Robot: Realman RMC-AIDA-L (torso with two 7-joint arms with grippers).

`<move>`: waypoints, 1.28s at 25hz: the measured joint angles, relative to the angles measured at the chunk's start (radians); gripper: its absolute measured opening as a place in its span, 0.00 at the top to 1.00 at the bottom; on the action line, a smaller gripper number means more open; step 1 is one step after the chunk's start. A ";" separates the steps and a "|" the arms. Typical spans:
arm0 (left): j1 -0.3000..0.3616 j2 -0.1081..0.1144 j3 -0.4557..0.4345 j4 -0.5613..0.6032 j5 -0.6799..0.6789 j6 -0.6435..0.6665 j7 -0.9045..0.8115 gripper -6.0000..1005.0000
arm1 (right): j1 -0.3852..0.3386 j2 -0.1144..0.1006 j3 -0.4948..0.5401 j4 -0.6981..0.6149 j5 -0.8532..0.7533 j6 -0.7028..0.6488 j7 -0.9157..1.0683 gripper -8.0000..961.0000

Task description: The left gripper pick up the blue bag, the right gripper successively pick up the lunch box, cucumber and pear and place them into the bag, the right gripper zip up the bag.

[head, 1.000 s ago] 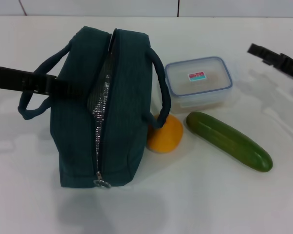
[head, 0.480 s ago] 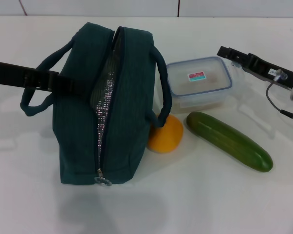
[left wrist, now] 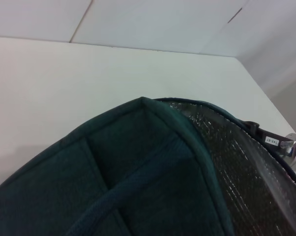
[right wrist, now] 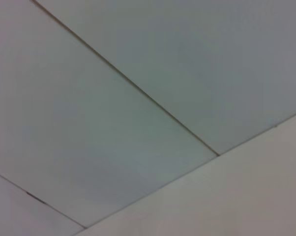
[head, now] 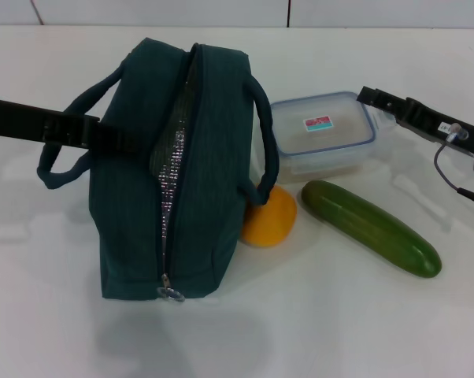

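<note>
Fingertips of the left gripper (head: 115, 138) are hidden against the near-side fabric of the blue bag (head: 135, 197), so whether they pinch cloth or handle cannot be told; only the black arm, entering from the left edge of the head view, shows plainly. Right gripper (head: 365, 95): black claw with a small white label, reaching in from the right, its tip just beside the far right corner of the lunch box (head: 322, 134); the gap between its fingers cannot be made out, and its own wrist view shows only white wall panels, seams and part of the white table top. Bag: dark teal fabric, standing on the white table (head: 316, 315) at left of centre, zipper parted along the top to bare a strip of silver foil lining (head: 170, 169), metal ring pull (head: 171, 294) at the near end, one loop handle (head: 60, 157) on the left side, another on the right. Left wrist view shows the bag's teal corner (left wrist: 138, 167) and foil interior close up, the rest cut off by the frame. Lunch box: clear, rounded corners, blue-rimmed lid, red-and-teal sticker, on the table just right of the bag. Pear (head: 270, 216): yellow-orange, partly hidden behind the bag's right handle, touching the bag, in front of the box. Cucumber (head: 369, 227): long, dark green, lying diagonally right of the pear, near the box's front edge.
</note>
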 joint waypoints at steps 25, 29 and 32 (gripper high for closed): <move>0.005 -0.002 0.000 -0.003 0.000 0.000 0.001 0.96 | 0.001 0.000 0.003 0.021 0.005 -0.048 0.005 0.24; 0.007 -0.002 0.000 -0.003 0.000 0.000 0.001 0.96 | 0.003 0.000 0.002 0.021 0.005 -0.059 0.007 0.24; 0.007 -0.002 0.000 -0.003 0.000 0.000 0.003 0.96 | 0.005 0.000 0.001 0.024 0.005 -0.063 0.008 0.24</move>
